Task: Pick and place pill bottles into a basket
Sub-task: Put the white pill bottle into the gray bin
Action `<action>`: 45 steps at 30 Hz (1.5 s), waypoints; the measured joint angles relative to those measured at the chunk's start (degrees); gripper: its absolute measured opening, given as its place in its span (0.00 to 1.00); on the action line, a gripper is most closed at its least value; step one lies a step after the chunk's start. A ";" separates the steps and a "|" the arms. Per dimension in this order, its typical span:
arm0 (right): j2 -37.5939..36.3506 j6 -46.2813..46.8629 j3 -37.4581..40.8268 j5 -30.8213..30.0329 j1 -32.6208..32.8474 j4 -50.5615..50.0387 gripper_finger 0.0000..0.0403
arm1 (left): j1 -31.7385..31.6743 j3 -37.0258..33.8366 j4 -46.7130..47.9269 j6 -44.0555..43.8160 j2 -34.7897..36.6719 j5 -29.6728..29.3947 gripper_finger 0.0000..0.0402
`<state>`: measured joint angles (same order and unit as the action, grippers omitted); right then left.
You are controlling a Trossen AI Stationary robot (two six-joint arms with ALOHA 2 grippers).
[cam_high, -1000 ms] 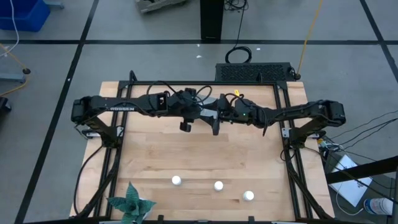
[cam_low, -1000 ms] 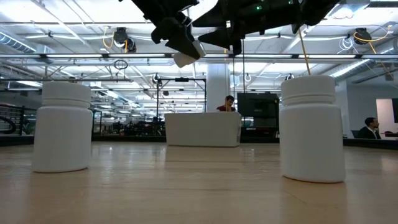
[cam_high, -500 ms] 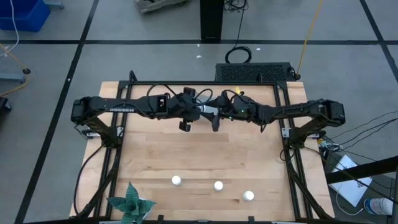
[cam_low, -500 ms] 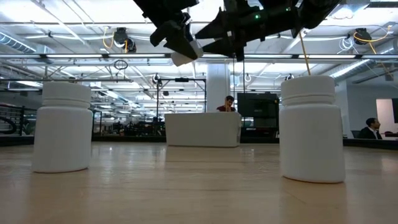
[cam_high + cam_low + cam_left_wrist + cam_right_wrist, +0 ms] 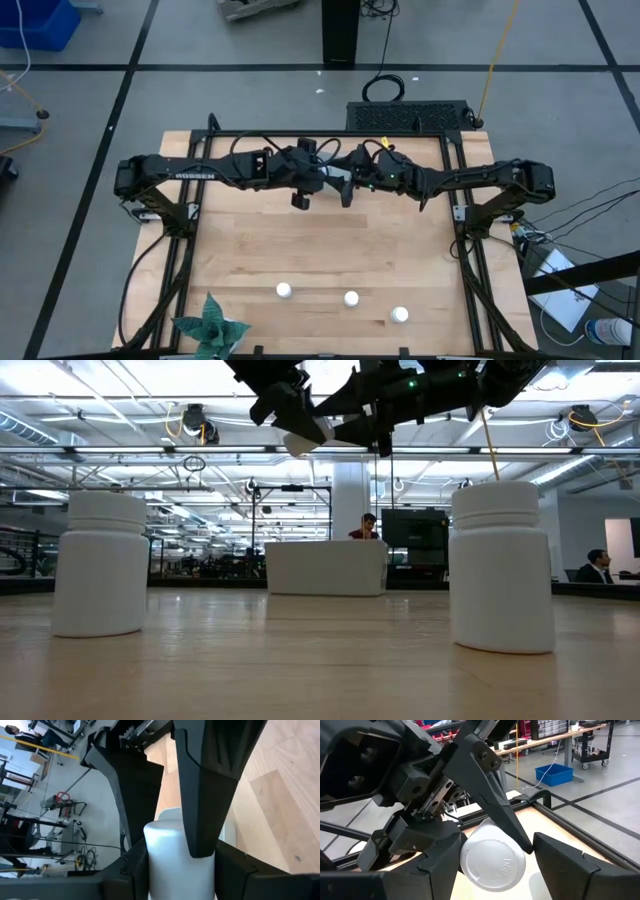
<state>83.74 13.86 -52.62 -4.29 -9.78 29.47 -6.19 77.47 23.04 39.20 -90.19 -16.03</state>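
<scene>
wooden table (image 5: 320,250) carries three pill bottles (image 5: 351,298) near its front edge; above its back edge my left gripper (image 5: 318,182) clamps a fourth bottle (image 5: 492,861) between my right gripper (image 5: 347,187)'s spread fingers.

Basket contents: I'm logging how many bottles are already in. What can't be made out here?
- Basket interior: the low view shows only its side wall, and in the high view both arms cover it.
- Table bottles: the low view shows two; the third in the high view does not show.
- Held pill bottle: the left gripper hides its sides.
</scene>
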 joint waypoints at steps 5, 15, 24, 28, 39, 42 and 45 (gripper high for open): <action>-0.02 0.78 0.00 0.58 -0.02 0.76 0.59 | 0.61 0.00 -2.07 1.40 0.00 -0.62 0.41; -0.13 1.24 0.00 2.02 -0.07 1.39 0.49 | 0.82 -0.02 -3.23 2.51 0.00 -2.71 0.40; -0.09 -1.64 0.00 2.92 -0.02 2.00 0.49 | 0.87 -0.02 -3.46 2.14 0.00 -3.93 0.40; -0.09 -2.55 0.00 3.65 -0.05 2.68 0.49 | 1.11 -0.02 -4.07 0.94 0.01 -5.29 0.40; -0.09 -6.44 -0.02 3.71 -0.13 2.91 0.42 | 1.88 -0.02 -4.62 -6.57 0.02 -5.46 0.76; -0.09 -6.39 -0.04 4.15 -0.68 2.97 0.42 | 1.88 -0.02 -4.59 -6.95 0.02 -5.46 0.81; -0.09 -6.38 -0.07 4.47 -1.13 2.63 0.42 | 1.96 -0.02 -4.59 -7.34 0.00 -5.50 0.82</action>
<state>83.65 7.47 -52.69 0.18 -10.91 32.11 -4.23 77.45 18.45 31.87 -90.19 -21.53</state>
